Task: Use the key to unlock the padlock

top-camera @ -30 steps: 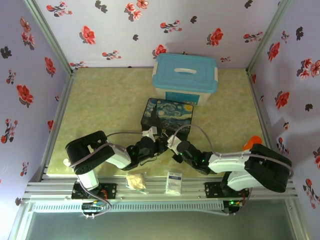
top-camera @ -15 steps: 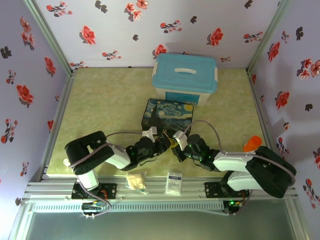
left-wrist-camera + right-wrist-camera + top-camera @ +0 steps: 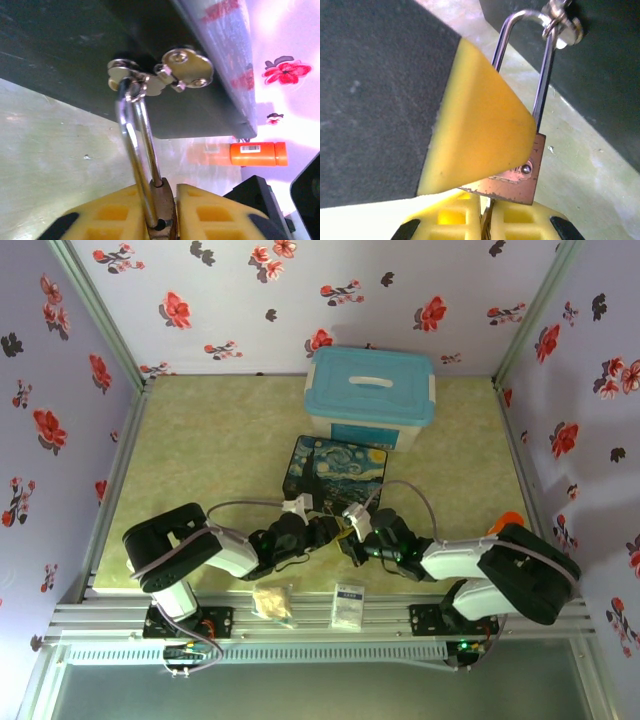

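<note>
On the left, our left claw [image 3: 163, 217] is clamped on the padlock [image 3: 164, 197], with the brass body squeezed between the yellow pads [image 3: 112, 212]. From the claw, the silver shackle [image 3: 135, 160] runs straight ahead. It hooks through the ring of the clasp [image 3: 185, 67] on the dark side of the box [image 3: 75, 40], just past the fingertips. Pale green tabletop [image 3: 45, 150] shows off to that claw's left.

Moving right, the right claw [image 3: 487, 225] faces the left one almost tip to tip, and it's closed. We can make out a thin sliver pinched between its pads, right at the padlock's bottom edge. That looks like the key [image 3: 488, 210], though it's too small for us to tell how far in it sits. One pad of the left claw covers much of the padlock from this side.

Further right, well apart from both claws, there's an orange bottle [image 3: 257, 154].
</note>
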Controlling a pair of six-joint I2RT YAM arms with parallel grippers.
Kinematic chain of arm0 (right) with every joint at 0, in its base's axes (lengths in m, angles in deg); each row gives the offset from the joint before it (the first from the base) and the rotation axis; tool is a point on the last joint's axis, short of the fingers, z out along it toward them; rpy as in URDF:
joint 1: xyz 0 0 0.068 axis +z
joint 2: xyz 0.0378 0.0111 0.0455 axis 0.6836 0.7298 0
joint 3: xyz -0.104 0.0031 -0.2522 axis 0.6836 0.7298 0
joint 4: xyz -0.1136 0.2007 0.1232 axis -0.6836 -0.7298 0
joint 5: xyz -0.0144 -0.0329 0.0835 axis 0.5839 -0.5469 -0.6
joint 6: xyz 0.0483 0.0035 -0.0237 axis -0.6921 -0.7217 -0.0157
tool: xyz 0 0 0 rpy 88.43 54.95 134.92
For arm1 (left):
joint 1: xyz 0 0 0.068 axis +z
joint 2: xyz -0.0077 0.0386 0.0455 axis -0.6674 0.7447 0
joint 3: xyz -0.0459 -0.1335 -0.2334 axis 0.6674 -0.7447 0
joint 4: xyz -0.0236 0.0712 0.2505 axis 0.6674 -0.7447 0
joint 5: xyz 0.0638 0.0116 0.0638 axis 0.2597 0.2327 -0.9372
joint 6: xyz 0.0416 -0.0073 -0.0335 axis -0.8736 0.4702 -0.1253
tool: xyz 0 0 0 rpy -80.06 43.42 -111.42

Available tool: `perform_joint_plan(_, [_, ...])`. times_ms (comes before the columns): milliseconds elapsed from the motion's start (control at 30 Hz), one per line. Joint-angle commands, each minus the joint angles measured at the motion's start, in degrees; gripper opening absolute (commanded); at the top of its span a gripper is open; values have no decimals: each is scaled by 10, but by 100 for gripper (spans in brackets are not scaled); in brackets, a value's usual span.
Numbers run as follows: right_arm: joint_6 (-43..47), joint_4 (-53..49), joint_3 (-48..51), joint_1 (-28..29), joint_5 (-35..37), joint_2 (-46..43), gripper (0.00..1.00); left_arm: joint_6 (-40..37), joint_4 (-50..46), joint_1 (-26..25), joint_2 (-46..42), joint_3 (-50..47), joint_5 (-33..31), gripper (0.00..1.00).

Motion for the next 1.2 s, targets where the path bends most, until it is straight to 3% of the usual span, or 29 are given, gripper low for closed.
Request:
perform_joint_plan(0, [-26, 59, -20, 3, -17, 16, 7, -35, -14, 5, -13, 14, -3, 11])
perform_joint_plan(67, [-40, 40, -25, 1, -1, 20, 23, -35, -26, 11, -15, 9, -2, 5])
perform_joint_plan(100, [-47, 24, -29, -1, 7, 18, 26, -34, -33, 14, -17, 5, -2, 5])
perform_joint_plan(267, [-79, -9, -17, -9, 25, -14, 32, -59, -76, 41, -40, -14, 18, 5])
perform_joint_plan(433, [-107, -3, 5, -19, 53, -52, 36, -115, -204, 65, -61, 19, 56, 9])
perform_joint_plan(633, [-116, -29, 4, -22, 140, -61, 33, -175, -310, 83, -46, 63, 88, 13])
perform_joint_plan(767, [-124, -25, 2, -21, 152, -57, 30, -208, -374, 94, -49, 94, 96, 13])
perform_joint_plan(900, [-127, -28, 0, -21, 161, -47, 28, -262, -494, 94, -53, 141, 77, 15])
perform_joint_plan(1167, [-136, 3, 4, -24, 187, -10, 26, -316, -613, 92, -53, 181, 5, 16])
